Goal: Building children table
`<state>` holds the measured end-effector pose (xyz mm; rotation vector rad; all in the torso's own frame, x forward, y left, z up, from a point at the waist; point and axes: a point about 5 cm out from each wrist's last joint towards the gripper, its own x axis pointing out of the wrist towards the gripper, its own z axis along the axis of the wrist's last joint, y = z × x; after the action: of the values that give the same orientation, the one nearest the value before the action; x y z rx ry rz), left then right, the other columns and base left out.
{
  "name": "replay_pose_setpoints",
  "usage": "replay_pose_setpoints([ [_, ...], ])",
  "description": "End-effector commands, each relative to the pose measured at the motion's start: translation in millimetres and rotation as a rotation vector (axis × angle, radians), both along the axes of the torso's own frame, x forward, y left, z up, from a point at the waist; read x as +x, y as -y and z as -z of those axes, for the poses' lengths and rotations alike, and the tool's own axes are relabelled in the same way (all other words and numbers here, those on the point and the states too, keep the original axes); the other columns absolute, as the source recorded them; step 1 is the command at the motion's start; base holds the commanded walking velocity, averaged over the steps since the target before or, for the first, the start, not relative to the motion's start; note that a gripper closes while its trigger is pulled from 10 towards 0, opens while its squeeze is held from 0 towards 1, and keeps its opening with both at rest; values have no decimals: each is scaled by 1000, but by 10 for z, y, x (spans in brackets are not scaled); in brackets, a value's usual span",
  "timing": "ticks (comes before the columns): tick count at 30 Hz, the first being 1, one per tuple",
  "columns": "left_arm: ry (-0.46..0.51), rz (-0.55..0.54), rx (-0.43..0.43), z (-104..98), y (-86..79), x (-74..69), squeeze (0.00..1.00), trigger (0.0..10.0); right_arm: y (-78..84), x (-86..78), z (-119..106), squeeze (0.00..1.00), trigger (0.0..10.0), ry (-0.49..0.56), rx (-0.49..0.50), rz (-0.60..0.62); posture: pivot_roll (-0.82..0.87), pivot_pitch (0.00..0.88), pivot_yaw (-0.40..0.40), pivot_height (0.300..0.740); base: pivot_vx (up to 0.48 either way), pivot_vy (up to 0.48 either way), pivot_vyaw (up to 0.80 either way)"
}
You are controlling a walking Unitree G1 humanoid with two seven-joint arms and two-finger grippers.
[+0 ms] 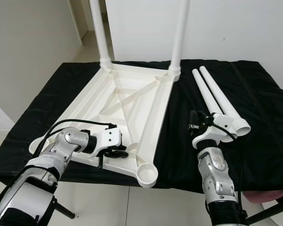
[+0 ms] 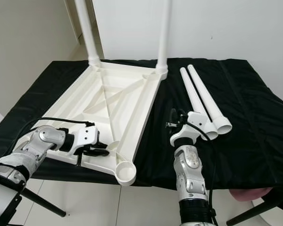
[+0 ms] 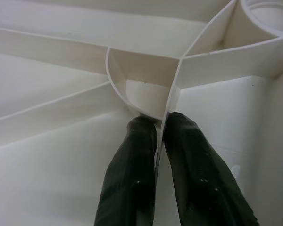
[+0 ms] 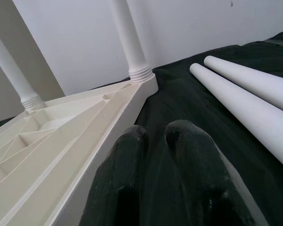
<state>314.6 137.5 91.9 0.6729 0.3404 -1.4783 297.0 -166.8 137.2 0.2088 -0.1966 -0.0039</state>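
Black cloth (image 1: 254,141) covers the bench, and the left gripper (image 3: 160,123) is clamped on a thin rib (image 3: 172,101) of the upturned tabletop (image 1: 127,101). Right gripper (image 4: 153,132) hovers slightly open, holding nothing, 2 loose legs (image 1: 217,99) just beside it, 2 fitted legs (image 1: 179,37) beyond.

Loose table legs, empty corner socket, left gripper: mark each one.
loose table legs (image 1: 216,96), left eye view, middle of the nearer tube.
empty corner socket (image 1: 147,175), left eye view, its round rim.
left gripper (image 3: 159,123), left wrist view, between fingertips pinching a tabletop rib.
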Motion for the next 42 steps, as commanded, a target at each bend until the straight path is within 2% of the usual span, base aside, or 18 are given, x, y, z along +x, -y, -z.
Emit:
replay_pose_setpoints([
  [1, -243, -2, 115, 429, -180, -288, 0, 0, -14, -3, 7, 0, 10000, -8, 10, 2, -117, 0, 84, 740, 0, 0, 0],
  [4, -238, -9, 91, 426, -153, -293, 0, 0, -15, -2, 8, 0, 10000, -9, 12, 3, -117, 0, 84, 740, 0, 0, 0],
  [7, -169, -135, -132, 338, 168, -182, 0, 0, -3, 5, -2, 0, 10000, -7, 14, 8, -116, 0, 85, 740, 0, 0, 0],
  [8, -169, -135, -132, 338, 168, -182, 0, 0, -3, 5, -2, 0, 10000, -7, 14, 8, -116, 0, 85, 740, 0, 0, 0],
  [10, -153, -211, -257, 269, 349, -117, 0, 0, 5, 8, -8, 0, 10000, -6, 14, 12, -119, 0, 81, 740, 0, 0, 0],
  [13, -127, -288, -370, 176, 530, -35, 0, 0, 5, 13, -16, 0, 10000, -5, 15, 11, -120, 0, 77, 740, 0, 0, 0],
  [16, -124, -305, -393, 155, 563, -17, 0, 0, 3, 14, -17, 0, 10000, -4, 15, 10, -120, 0, 77, 740, 0, 0, 0],
  [20, -80, -367, -474, 41, 734, 60, 0, 0, -5, 35, -18, 0, 10000, -6, 13, 6, -111, 0, 63, 740, 0, 0, 0],
  [29, -50, -411, -525, -90, 834, 148, 0, 0, -52, 47, -17, 0, 10000, -8, 17, -11, -109, 0, 55, 740, 0, 0, 0],
  [30, -45, -409, -524, -104, 844, 155, 0, 6039, -54, 48, -13, 0, 10000, -9, 16, -11, -109, 0, 55, 740, 0, 0, 0],
  [31, -45, -409, -524, -104, 844, 155, 0, 6039, -54, 48, -13, 0, 10000, -9, 16, -11, -109, 0, 55, 740, 0, 0, 0],
  [32, -30, -401, -520, -120, 855, 158, 0, 10000, -55, 46, -12, 0, 10000, -10, 17, -11, -106, 0, 50, 740, 0, 0, 0],
  [34, -24, -395, -517, -130, 864, 156, 0, 10000, -56, 45, -10, 0, 10000, -11, 16, -10, -106, 0, 50, 740, 0, 0, 0],
  [35, -42, -353, -554, -199, 887, 129, 1000, 10000, -51, 45, -14, 0, 10000, -8, 13, -2, -108, 0, 53, 740, 0, 0, 0],
  [41, -29, -305, -576, -285, 906, 90, 1000, 10000, -38, 47, -18, 0, 10000, -4, 23, 16, -108, 0, 53, 740, 0, 0, 0],
  [42, -1, -305, -581, -331, 918, 82, 1000, 10000, -25, 51, -15, 0, 10000, -6, 22, 27, -102, 0, 52, 740, 0, 0, 0],
])
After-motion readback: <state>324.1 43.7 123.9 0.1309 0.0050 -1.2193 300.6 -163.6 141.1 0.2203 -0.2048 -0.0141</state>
